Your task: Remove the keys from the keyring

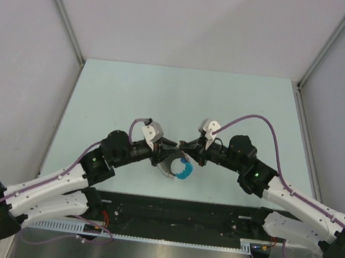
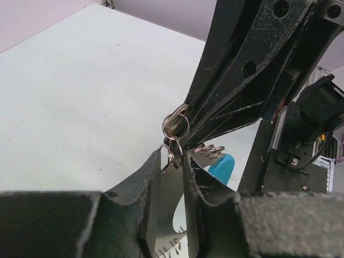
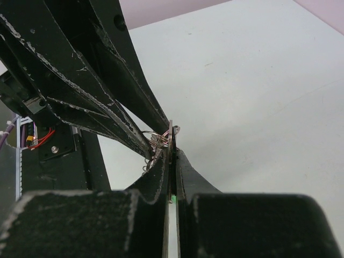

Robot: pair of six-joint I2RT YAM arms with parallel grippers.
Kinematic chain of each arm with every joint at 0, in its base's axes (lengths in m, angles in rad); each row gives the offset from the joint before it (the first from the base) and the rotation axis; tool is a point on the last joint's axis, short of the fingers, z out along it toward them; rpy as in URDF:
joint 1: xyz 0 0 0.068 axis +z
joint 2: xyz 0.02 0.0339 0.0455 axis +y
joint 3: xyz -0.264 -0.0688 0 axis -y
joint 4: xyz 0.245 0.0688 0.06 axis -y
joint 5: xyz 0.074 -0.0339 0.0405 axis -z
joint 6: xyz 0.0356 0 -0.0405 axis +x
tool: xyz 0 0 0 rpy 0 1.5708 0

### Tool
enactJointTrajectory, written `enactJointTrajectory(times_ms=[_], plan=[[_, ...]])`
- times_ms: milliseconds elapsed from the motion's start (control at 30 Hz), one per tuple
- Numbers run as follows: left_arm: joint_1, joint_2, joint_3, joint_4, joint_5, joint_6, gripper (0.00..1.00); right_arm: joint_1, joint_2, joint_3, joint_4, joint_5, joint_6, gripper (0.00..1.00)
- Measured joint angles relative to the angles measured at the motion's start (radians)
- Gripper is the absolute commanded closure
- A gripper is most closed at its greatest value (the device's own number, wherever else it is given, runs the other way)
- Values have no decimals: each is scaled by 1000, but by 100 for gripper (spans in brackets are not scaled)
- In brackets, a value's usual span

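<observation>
The keys (image 1: pixel 180 168) hang in the air between my two grippers, with their bright blue piece (image 1: pixel 184 170) lowest. My left gripper (image 1: pixel 162 155) comes in from the left and my right gripper (image 1: pixel 185 150) from the right, tips almost touching. In the left wrist view my left gripper (image 2: pixel 172 157) is part open around a flat silvery key (image 2: pixel 171 209), with the keyring (image 2: pixel 175 149) at its tips and the blue piece (image 2: pixel 222 164) behind. In the right wrist view my right gripper (image 3: pixel 173 153) is shut on a thin key (image 3: pixel 171 141) seen edge-on, with wire loops (image 3: pixel 155 141) beside it.
The pale green table (image 1: pixel 163 97) lies below, walled by grey panels at the left, back and right. A dark base plate (image 1: pixel 175 210) with the arm mounts runs along the near edge.
</observation>
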Motion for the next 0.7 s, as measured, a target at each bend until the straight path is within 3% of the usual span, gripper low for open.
enactJointTrajectory(times_ms=[100,200,233,700], plan=[[0,9,4,0,1,0,75,0,0,0,-3,5,0,100],[0,14,4,1,2,0,89,0,0,0,-10,10,-1,100],[0,14,4,1,3,-1,100,0,0,0,-12,10,-1,100],[0,3,-7,1,-17,10,99,87,30,50,-97,179,-86,100]])
